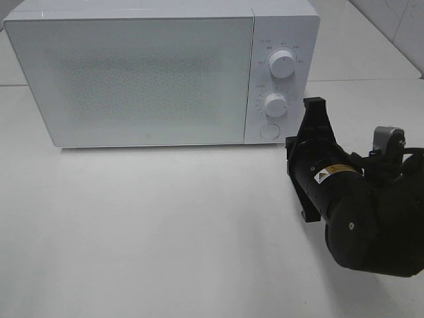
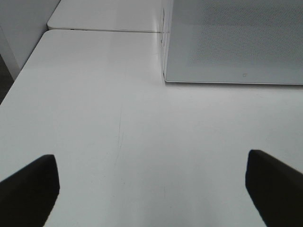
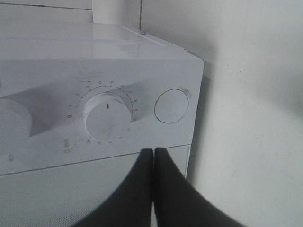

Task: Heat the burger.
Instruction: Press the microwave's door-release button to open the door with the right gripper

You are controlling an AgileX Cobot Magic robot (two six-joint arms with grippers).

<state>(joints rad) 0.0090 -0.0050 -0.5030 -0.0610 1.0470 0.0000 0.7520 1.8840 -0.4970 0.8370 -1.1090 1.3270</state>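
Observation:
The burger is out of view in every frame. The white microwave (image 1: 132,73) stands at the back of the table with its door (image 1: 139,79) closed. My right gripper (image 1: 315,103) is shut with nothing between its fingers. It points at the control panel from just in front of the microwave's right front corner. In the right wrist view the shut gripper (image 3: 153,150) sits close to the lower knob (image 3: 107,115) and the round button (image 3: 171,106). In the left wrist view my left gripper (image 2: 151,189) is open and empty over bare table, near the microwave's left front corner (image 2: 165,78).
The panel carries an upper knob (image 1: 283,63), a lower knob (image 1: 275,104) and a round button (image 1: 269,130). The white table (image 1: 165,232) spreads out in front of the microwave. My right arm's black body (image 1: 364,212) fills the lower right.

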